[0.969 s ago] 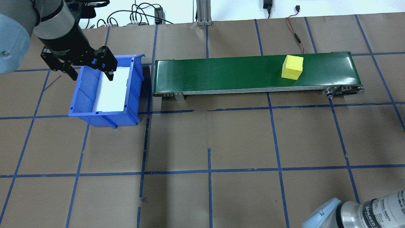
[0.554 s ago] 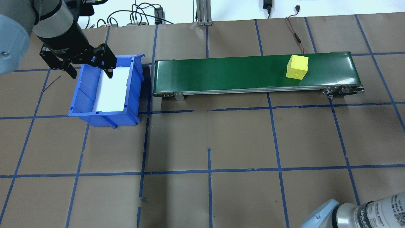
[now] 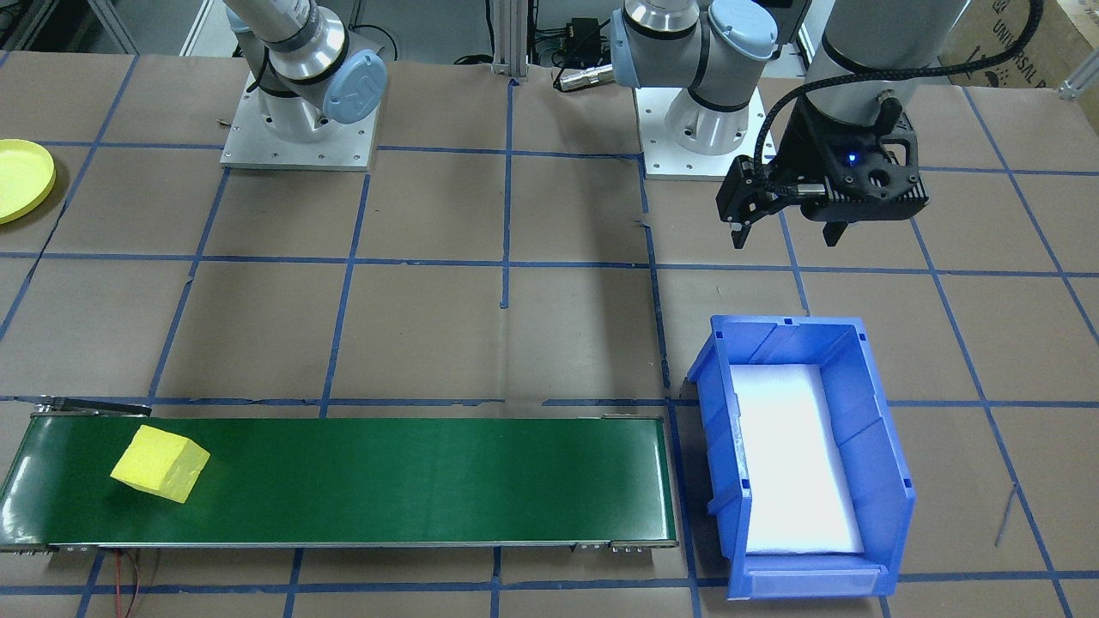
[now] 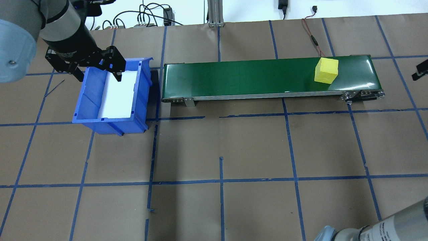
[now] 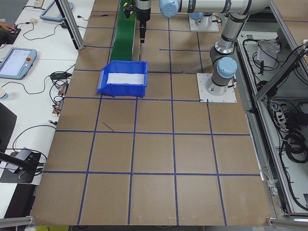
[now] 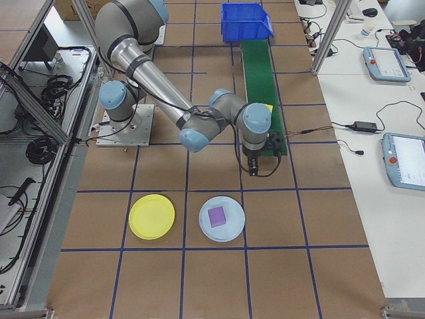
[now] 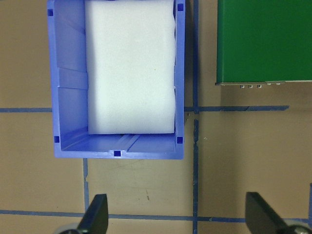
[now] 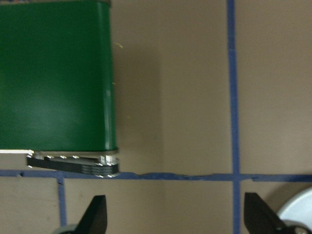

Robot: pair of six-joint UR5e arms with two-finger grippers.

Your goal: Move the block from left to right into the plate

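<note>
The yellow block [image 4: 326,70] rides the green conveyor belt [image 4: 234,80] near its right end, also seen in the front view [image 3: 160,463]. The yellow plate [image 6: 152,216] lies on the table on the robot's right side, at the left edge of the front view [image 3: 21,178]. My left gripper [image 4: 99,77] hangs open and holds nothing over the back-left edge of the blue bin [image 4: 88,97]. My right gripper [image 8: 176,217] is open and hovers just beyond the belt's right end [image 8: 58,73], beside the block; the right arm hides most of the block in the right exterior view.
The blue bin [image 3: 876,429], lined with white foam, stands at the belt's left end. A light blue plate [image 6: 222,218] with a purple block on it lies next to the yellow plate. Cables run along the table's far edge [image 4: 143,16].
The block has travelled right along the belt. The right arm is still in the bottom right corner, but its gripper now shows at the right edge. The left gripper shifted slightly.
</note>
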